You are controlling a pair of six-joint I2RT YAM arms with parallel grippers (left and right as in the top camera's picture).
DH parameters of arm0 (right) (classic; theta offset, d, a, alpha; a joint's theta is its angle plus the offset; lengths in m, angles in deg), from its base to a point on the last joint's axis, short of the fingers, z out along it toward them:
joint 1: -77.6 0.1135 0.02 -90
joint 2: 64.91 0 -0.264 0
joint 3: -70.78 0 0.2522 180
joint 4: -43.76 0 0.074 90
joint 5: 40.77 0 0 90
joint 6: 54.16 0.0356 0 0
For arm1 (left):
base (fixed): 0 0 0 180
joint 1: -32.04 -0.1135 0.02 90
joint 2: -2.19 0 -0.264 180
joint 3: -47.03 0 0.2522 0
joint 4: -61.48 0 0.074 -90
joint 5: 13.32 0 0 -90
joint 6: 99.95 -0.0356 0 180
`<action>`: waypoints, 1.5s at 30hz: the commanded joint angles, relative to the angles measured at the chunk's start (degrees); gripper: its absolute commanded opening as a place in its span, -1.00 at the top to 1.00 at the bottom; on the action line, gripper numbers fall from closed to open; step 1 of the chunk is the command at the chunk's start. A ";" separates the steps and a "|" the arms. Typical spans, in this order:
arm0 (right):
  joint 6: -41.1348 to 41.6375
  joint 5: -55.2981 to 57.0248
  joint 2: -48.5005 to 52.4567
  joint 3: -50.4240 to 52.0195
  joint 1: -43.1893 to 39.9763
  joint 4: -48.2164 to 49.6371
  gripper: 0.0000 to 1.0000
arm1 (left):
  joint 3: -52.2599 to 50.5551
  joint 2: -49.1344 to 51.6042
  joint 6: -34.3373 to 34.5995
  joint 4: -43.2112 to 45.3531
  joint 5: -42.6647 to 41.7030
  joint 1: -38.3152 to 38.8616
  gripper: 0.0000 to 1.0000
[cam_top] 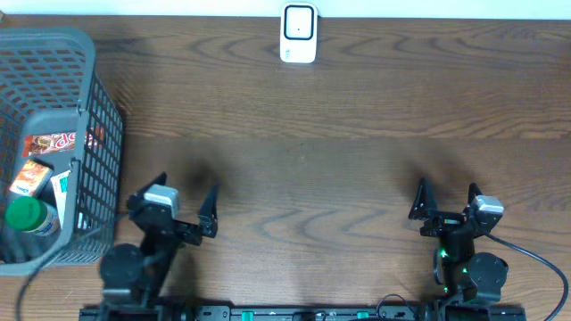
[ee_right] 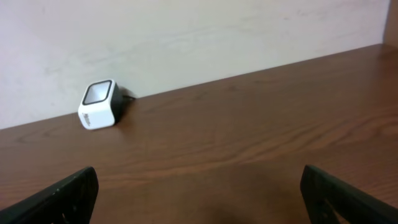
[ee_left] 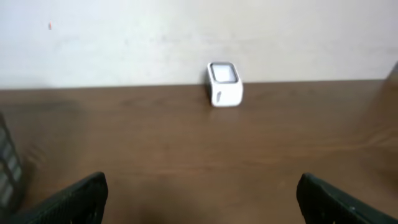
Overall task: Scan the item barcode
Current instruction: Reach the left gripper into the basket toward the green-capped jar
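A white barcode scanner (cam_top: 298, 34) stands at the table's far edge by the wall; it also shows in the left wrist view as the scanner (ee_left: 224, 84) and in the right wrist view as the scanner (ee_right: 99, 104). Grocery items lie in a grey basket (cam_top: 94, 98) at the left: a red-brown packet (cam_top: 53, 141), an orange box (cam_top: 28, 178) and a green-capped bottle (cam_top: 28, 217). My left gripper (cam_top: 183, 198) hovers open near the front edge, right of the basket, nothing between its fingers (ee_left: 78, 199). My right gripper (cam_top: 444, 198) is open and empty at the front right.
The basket's wire wall (ee_left: 9, 168) shows at the left edge of the left wrist view. Bare brown wood (cam_top: 303, 169) lies between the two arms and the scanner. A black cable (cam_top: 535, 259) trails from the right arm.
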 commanded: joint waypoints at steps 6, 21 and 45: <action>0.07 0.68 -0.24 0.04 0.39 -0.28 -0.99 | 38.71 27.34 -0.37 -32.15 -2.89 -0.17 -0.94; 0.04 0.68 -0.24 0.04 0.39 -0.28 -0.99 | 69.57 48.00 12.17 -49.29 11.28 -4.35 -0.95; 0.04 0.68 -0.24 0.04 0.39 -0.31 -0.99 | 88.11 73.66 39.85 -67.56 27.41 -50.36 -0.94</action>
